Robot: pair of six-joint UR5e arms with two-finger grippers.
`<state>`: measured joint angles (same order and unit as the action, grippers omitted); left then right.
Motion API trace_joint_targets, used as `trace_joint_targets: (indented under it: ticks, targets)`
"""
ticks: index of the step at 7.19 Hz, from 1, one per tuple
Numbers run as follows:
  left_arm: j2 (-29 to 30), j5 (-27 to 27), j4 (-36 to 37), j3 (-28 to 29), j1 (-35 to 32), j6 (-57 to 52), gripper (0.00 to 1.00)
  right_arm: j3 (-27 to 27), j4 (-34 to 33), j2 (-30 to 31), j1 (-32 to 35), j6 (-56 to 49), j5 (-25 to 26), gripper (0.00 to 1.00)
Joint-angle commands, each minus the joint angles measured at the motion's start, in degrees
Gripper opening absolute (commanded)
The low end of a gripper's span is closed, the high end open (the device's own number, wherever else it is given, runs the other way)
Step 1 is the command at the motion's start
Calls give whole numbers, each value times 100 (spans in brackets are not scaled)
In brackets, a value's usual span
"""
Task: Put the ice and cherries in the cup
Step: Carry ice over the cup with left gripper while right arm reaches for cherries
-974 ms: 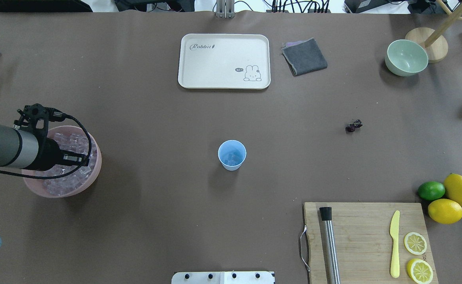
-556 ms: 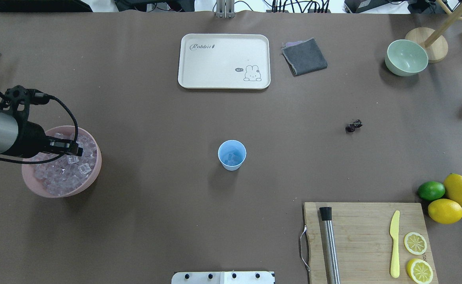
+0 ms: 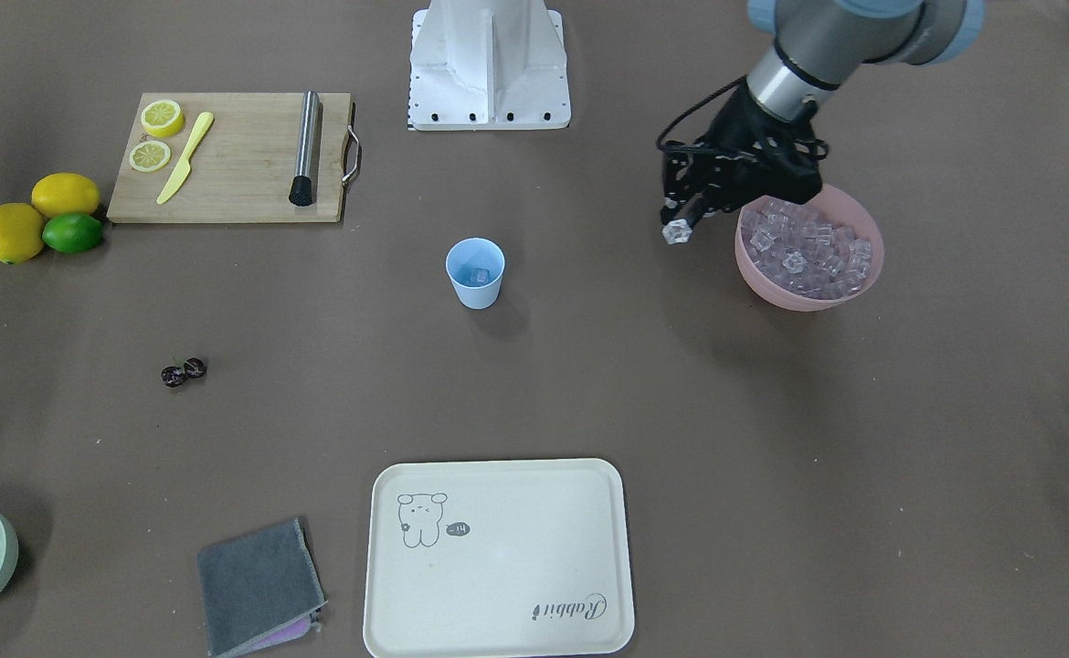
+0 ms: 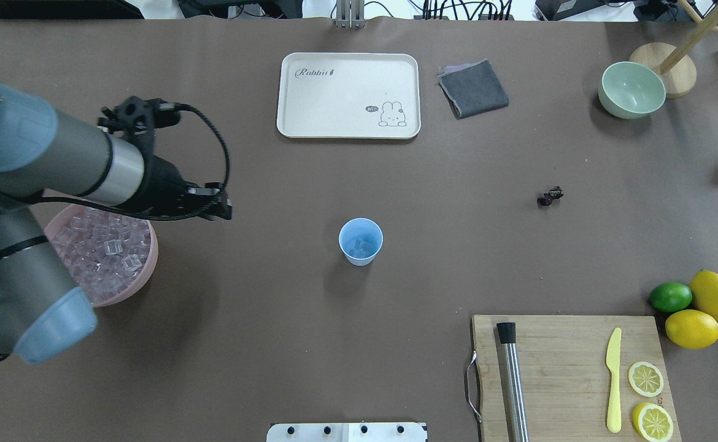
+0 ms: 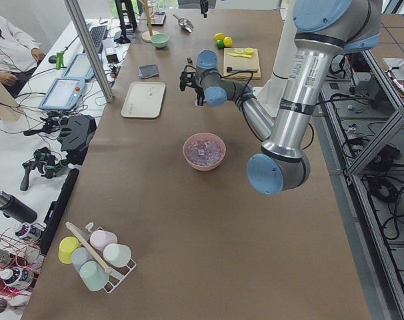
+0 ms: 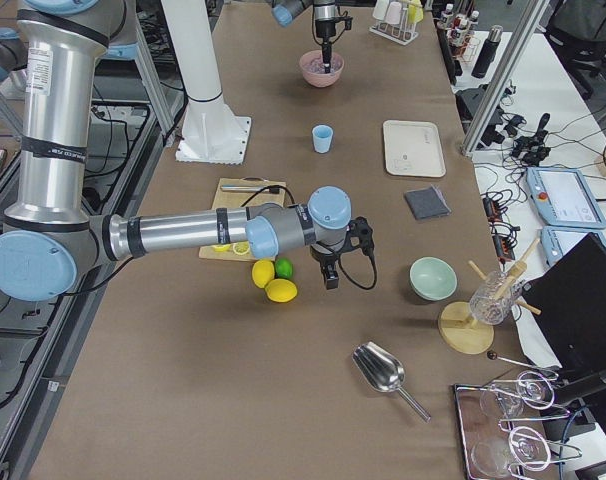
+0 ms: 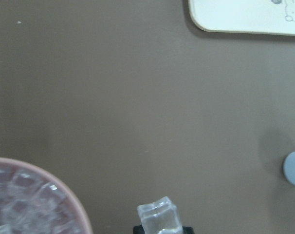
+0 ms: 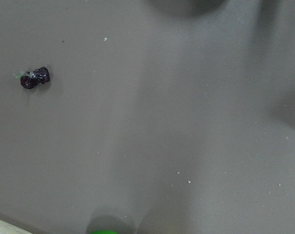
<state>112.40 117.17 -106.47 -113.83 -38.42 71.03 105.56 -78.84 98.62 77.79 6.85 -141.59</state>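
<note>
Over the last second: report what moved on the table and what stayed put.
The left gripper rose out of the wide pink bowl of ice and swung toward the small light-blue plastic cup, carrying one clear ice cube; it is not yet over the cup. Cup, dark maroon cherries and bowl stayed in place.

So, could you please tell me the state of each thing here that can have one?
left gripper, shut on ice cube, over the table beside the pink bowl.
right gripper, open or shut cannot tell.
pink bowl, upright, heaped with ice.
cup, upright, some ice inside.
cherries, loose on the table, outside the cup.
</note>
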Motion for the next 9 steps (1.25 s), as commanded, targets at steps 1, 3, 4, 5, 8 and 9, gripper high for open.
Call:
trace_joint_targets:
  ticks: [1, 3, 4, 5, 8, 9]
  targets:
    - [1017, -1006, 276, 421, 963, 796, 0, 52, 9, -114, -78, 18, 0, 99]
    - [1825, -1545, 276, 1244, 1370, 1244, 0, 53, 306, -264, -350, 428, 9, 99]
    - [1942, -1792, 276, 1423, 1538, 1246, 0, 53, 647, -273, -456, 719, 0, 100]
    - [1943, -1829, 276, 1442, 1574, 1246, 0, 44, 868, -325, -657, 1061, 17, 100]
    - [1970, -1987, 249, 1583, 1575, 1176, 47, 26, 932, -782, -1255, 1651, 70, 100]
    - [1961, -1988, 258, 1575, 1575, 1176, 86, 18, 923, -930, -1431, 1914, 105, 100]
